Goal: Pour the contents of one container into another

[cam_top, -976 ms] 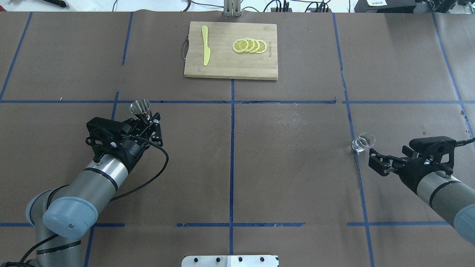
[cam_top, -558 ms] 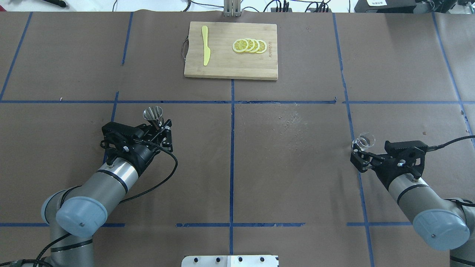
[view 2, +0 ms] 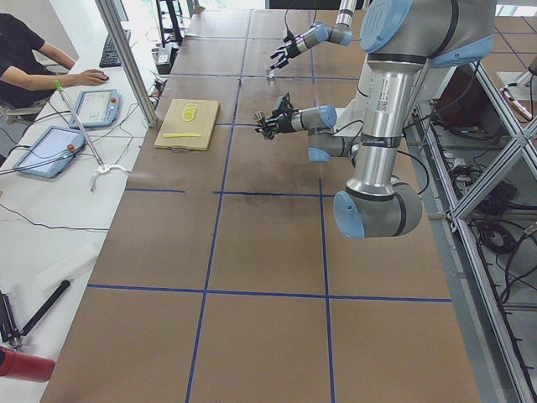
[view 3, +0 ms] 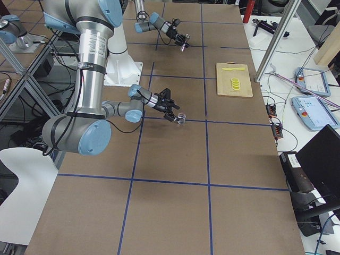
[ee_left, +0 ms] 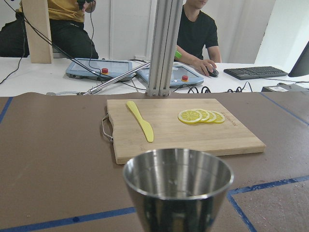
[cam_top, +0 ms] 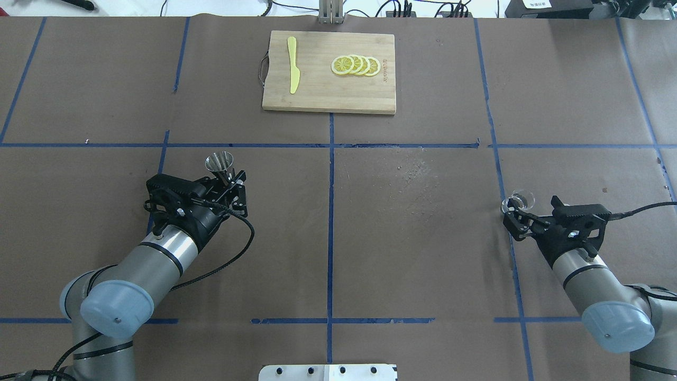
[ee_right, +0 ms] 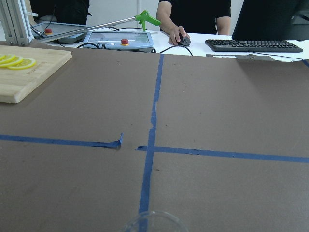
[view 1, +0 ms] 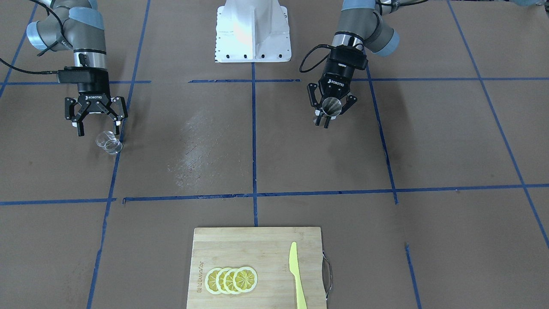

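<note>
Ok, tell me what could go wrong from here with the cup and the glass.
1. The open right gripper sits just short of the small glass; an off-centre approach could tip or push it.
2. The left gripper seems to pinch the tapered metal cup low down, so it might slip when tilted.
3. Cup and glass are far apart: spill risk in transit.

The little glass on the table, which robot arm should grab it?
Right. The right gripper, open, sits just by the glass; the left gripper is far off and holds the metal cup.
</note>
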`<state>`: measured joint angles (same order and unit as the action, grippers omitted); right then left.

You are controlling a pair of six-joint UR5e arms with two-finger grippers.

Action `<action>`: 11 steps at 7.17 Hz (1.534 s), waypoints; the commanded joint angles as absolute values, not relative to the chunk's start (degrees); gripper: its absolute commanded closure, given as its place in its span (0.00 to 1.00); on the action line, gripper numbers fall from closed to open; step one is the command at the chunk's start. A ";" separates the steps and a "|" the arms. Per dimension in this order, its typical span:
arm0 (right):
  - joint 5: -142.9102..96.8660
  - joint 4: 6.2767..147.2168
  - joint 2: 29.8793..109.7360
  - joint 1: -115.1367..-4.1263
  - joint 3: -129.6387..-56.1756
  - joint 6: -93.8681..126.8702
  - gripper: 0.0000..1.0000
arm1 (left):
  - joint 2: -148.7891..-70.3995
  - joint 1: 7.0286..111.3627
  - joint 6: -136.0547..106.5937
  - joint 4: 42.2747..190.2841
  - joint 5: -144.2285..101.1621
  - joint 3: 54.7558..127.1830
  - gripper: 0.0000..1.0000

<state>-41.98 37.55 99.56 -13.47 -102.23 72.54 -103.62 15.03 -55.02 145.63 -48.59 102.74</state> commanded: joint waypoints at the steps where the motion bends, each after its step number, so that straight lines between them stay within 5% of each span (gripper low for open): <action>1: -40.96 37.09 98.09 -13.45 -100.64 72.51 0.00 | -103.62 15.12 -55.02 145.63 -48.60 102.74 1.00; 7: -40.69 36.83 93.60 -13.53 -94.83 72.33 0.04 | -103.62 15.03 -54.93 145.63 -48.60 102.83 1.00; 9: -40.78 36.83 93.60 -13.54 -95.27 72.42 0.30 | -103.62 15.20 -54.93 145.63 -48.60 102.83 1.00; 11: -40.96 36.74 93.69 -13.62 -95.10 72.42 0.35 | -103.62 15.12 -54.93 145.63 -48.60 102.75 1.00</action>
<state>-40.86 36.77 93.66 -13.59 -95.17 72.41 -103.62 15.14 -54.94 145.63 -48.60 102.82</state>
